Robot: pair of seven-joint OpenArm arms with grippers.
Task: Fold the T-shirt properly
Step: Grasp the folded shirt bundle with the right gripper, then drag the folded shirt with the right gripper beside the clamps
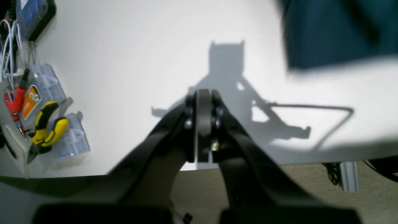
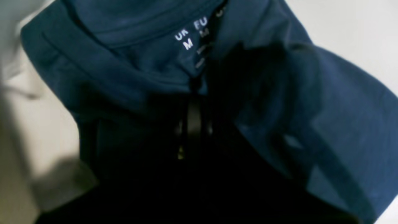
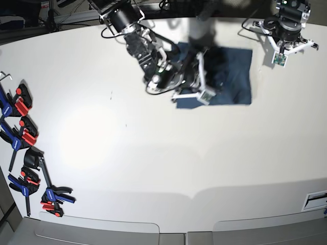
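The T-shirt (image 3: 232,76) lies folded into a compact dark navy rectangle near the far edge of the white table (image 3: 153,153), toward the side of the left arm. In the right wrist view its fabric (image 2: 326,102) fills nearly the whole picture, with the neck band and a printed size label reading "M" (image 2: 187,44) at the top and soft creases running across the cloth. The right gripper (image 3: 196,76) sits low over the near-left part of the shirt; its jaws are together, and the dark, blurred close-up does not show whether any cloth is pinched between them. The left gripper (image 1: 203,102) hangs above bare table well apart from the shirt, jaws pressed together on nothing, its shadow falling on the surface ahead. A corner of the shirt (image 1: 335,31) shows at the upper right of that view. Clear plastic boxes (image 1: 46,93) and yellow-handled pliers (image 1: 48,124) lie at the table's side, and blue-and-red clamps (image 3: 23,132) line the opposite edge.
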